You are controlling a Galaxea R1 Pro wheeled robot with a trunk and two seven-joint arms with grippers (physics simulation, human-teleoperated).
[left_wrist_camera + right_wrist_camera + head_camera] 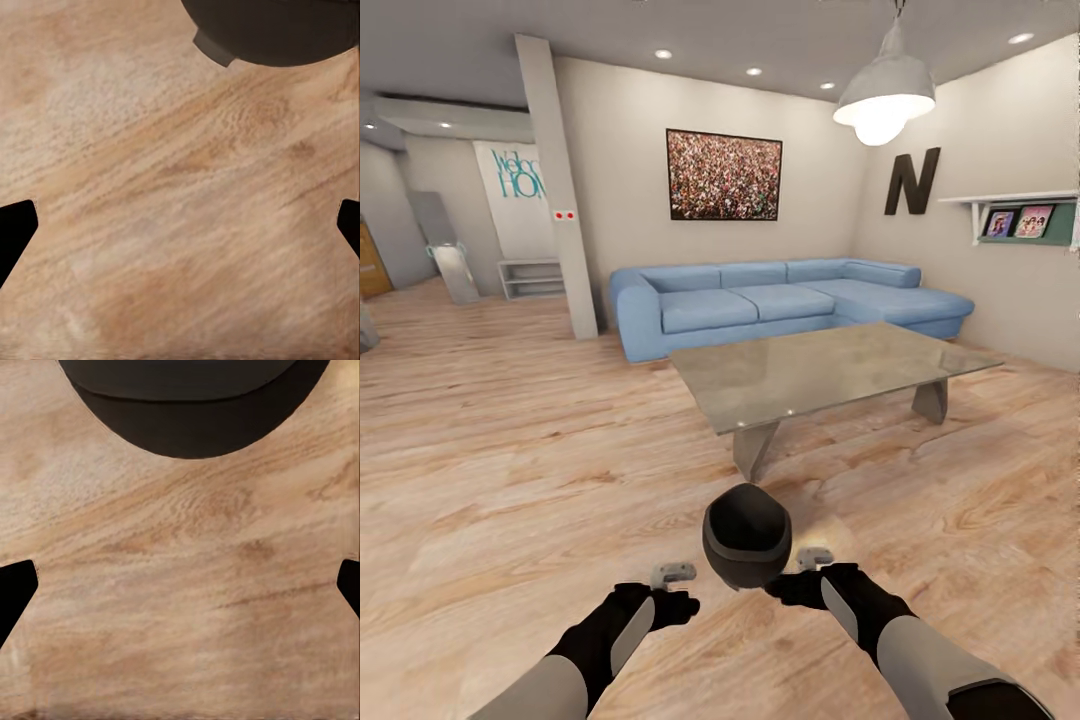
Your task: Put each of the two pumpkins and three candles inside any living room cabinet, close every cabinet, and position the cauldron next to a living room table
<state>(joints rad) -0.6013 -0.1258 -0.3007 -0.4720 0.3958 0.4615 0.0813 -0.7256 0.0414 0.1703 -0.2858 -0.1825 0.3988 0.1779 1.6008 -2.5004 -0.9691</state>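
The matte black cauldron (pixel 747 535) is low in front of me, between my two grippers, mouth turned up toward the head camera. It lies a short way in front of the near corner of the grey coffee table (pixel 880 355). My left gripper (pixel 673 573) is just to its left and my right gripper (pixel 815 557) just to its right. In the left wrist view the gripper (pixel 180 232) is open over bare floor, with the cauldron (pixel 274 30) off to one side. The right gripper (pixel 180 592) is open too, the cauldron (pixel 195 405) ahead of its fingers. Neither hand touches the pot.
A blue corner sofa (pixel 780 300) stands behind the table. A square pillar (pixel 560 190) rises at the left and a wall shelf (pixel 1025 215) hangs at the right. A pendant lamp (pixel 885 95) hangs overhead. Wide wooden floor (pixel 510 450) stretches to the left.
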